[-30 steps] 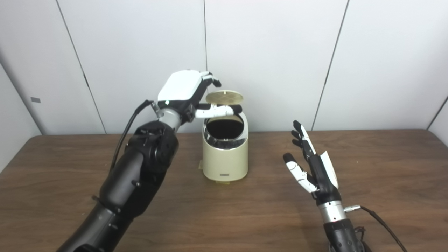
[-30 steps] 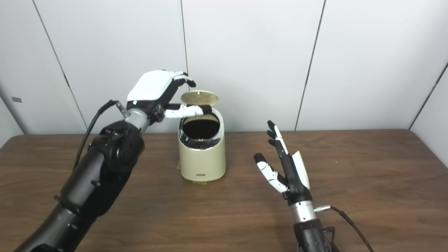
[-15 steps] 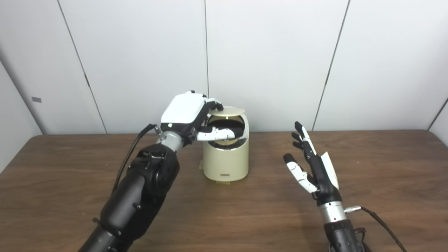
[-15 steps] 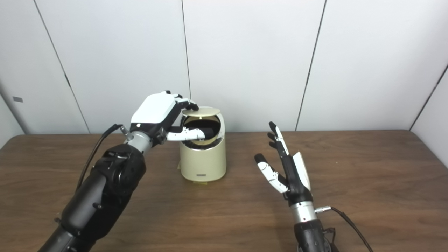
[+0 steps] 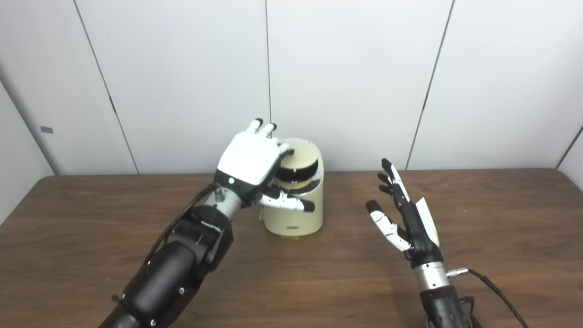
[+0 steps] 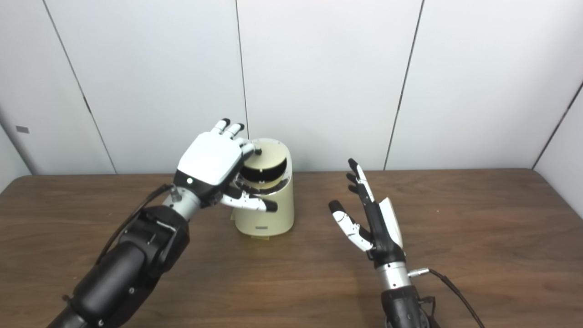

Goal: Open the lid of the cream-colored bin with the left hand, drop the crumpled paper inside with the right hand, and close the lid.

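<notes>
The cream-colored bin (image 5: 295,216) stands at the back middle of the brown table (image 5: 91,237). Its round lid (image 5: 299,156) lies tilted low over the opening, with a dark gap showing under its front edge. My left hand (image 5: 248,164) is open against the bin's left side, fingers spread upward, one fingertip resting on the lid's left rim and the thumb stretched across the bin's front. My right hand (image 5: 405,214) stands open and upright to the right of the bin, palm facing it, holding nothing. No crumpled paper is in sight.
White wall panels (image 5: 346,68) rise close behind the bin. A black cable (image 5: 494,287) trails from my right wrist over the table's front right. Bare wood lies in front of the bin and between my two arms.
The lid has come down from raised high to lying low over the opening. My left hand dropped with it and closed slightly. The right hand barely moved.
</notes>
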